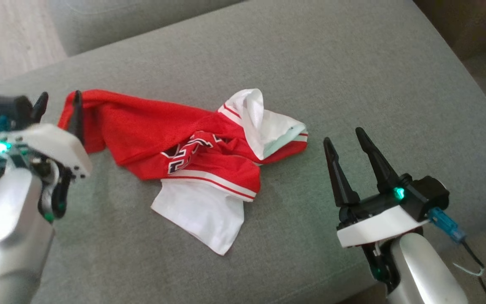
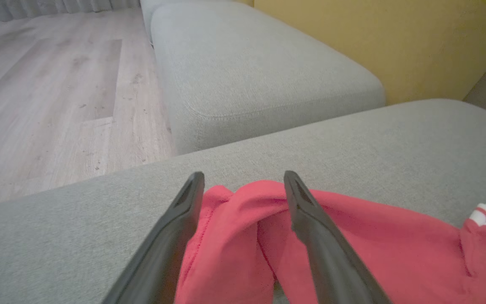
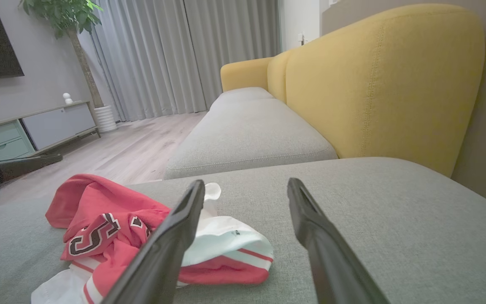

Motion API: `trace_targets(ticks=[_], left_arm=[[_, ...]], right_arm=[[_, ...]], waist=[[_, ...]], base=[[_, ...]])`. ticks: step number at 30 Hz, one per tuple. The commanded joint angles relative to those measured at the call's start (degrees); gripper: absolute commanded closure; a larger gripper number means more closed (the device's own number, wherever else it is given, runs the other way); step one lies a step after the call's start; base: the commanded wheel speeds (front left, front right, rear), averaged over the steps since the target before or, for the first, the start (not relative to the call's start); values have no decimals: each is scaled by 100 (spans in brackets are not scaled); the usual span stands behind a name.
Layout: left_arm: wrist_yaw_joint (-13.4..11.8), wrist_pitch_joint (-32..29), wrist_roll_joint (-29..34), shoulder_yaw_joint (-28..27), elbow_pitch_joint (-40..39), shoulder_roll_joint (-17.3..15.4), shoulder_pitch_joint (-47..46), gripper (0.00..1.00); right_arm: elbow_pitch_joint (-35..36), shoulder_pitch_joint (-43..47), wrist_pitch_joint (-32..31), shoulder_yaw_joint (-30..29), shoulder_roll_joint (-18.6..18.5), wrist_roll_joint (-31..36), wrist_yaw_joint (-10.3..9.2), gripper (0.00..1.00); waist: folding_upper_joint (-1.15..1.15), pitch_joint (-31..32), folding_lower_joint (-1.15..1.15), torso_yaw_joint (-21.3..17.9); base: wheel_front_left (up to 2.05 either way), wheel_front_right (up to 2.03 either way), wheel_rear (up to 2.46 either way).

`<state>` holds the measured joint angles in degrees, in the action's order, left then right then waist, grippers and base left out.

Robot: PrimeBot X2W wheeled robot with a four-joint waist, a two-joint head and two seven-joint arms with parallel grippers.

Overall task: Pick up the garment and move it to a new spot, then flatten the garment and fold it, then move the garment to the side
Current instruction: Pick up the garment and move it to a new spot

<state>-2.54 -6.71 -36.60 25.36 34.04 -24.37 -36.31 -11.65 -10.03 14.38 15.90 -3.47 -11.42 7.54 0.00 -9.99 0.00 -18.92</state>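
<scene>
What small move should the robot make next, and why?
Probably bring the right gripper left to the white edge of the jersey: it lies crumpled on the cushion, both grippers are open, and the left gripper straddles its red end.

Grey sofa seat; yellow backrest; wood floor; curtains.

Garment on cushion, left claw at its left end, right claw apart

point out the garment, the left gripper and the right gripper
garment (image 1: 141, 131): head view, on its red mesh body
left gripper (image 2: 244, 175): left wrist view, midway between its open fingertips
right gripper (image 3: 246, 181): right wrist view, midway between its open fingertips
</scene>
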Motion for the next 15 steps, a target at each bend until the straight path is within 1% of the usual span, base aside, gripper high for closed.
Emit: trace_targets(ticks=[1, 3, 6, 7, 8, 11, 15], left_arm=[[-62, 359, -18, -310, -317, -159, 96, 0], [-121, 672, 9, -308, -543, -104, 410, 0], [-297, 1176, 98, -284, -958, 14, 945, 0], [-369, 1307, 108, -269, -1085, 80, 1140, 0], [-369, 1307, 108, -269, -1085, 80, 1140, 0], [-593, 1744, 185, -234, -1461, 251, 1696, 0], [-916, 2075, 427, -214, -1807, 410, 2358, 0]], right_arm=[[158, -15, 62, 51, 14, 65, -5, 0], [160, 46, 62, 6, -17, 110, -5, 0], [167, 155, 62, -81, -63, 167, -5, 0], [176, 199, 62, -126, -74, 178, -5, 0], [176, 199, 62, -126, -74, 178, -5, 0], [214, 326, 62, -233, -121, 242, -5, 0], [280, 480, 62, -383, -135, 344, -5, 0]], waist=[[0, 135, 0, 122], [0, 214, 0, 212], [0, 332, 0, 371], [0, 372, 0, 439], [0, 372, 0, 439], [0, 467, 0, 612], [0, 558, 0, 837]], base=[[0, 0, 0], [0, 0, 0], [0, 0, 0], [0, 0, 0], [0, 0, 0], [0, 0, 0], [0, 0, 0]])
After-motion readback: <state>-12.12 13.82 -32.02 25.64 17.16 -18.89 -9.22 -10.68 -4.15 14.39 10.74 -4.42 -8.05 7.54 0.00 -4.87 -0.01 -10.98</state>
